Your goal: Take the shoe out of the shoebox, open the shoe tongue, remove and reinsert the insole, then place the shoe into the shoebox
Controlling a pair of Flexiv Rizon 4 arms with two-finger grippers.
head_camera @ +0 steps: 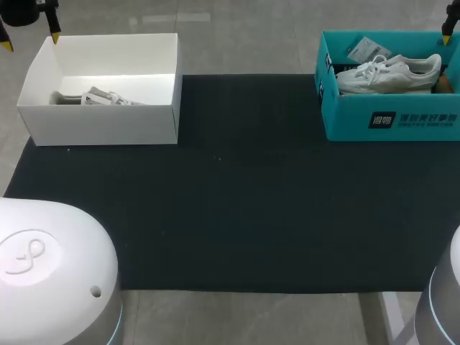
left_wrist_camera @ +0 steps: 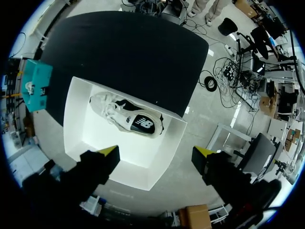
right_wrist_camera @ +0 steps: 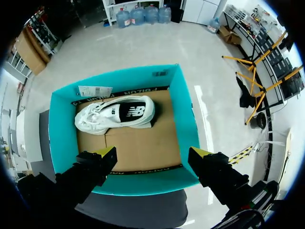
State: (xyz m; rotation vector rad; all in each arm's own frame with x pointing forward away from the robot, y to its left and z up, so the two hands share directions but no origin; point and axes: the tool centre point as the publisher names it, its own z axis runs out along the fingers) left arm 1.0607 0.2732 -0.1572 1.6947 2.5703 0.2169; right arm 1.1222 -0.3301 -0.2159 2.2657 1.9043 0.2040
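**Both hands hover released over two open shoeboxes, nothing lifted yet**

Head view: a dark mat (head_camera: 230, 208) covers the desk. At its far left sits an open white shoebox (head_camera: 100, 128) with a shoe (head_camera: 106, 97) lying low inside, half hidden by the near wall. At far right, an open teal shoebox (head_camera: 392, 122) holds a second shoe (head_camera: 392, 72), laces showing.

Left wrist view: the left hand (left_wrist_camera: 156, 152) hangs high above the white shoebox, fingers spread and grasping nothing. It is not lined up to come down on the shoe, which lies along the near wall.

Right wrist view: the right hand (right_wrist_camera: 152, 153), likewise released, hangs over the teal shoebox. The second shoe sits upright towards the far wall, leaving bare cardboard beside it for fingers.
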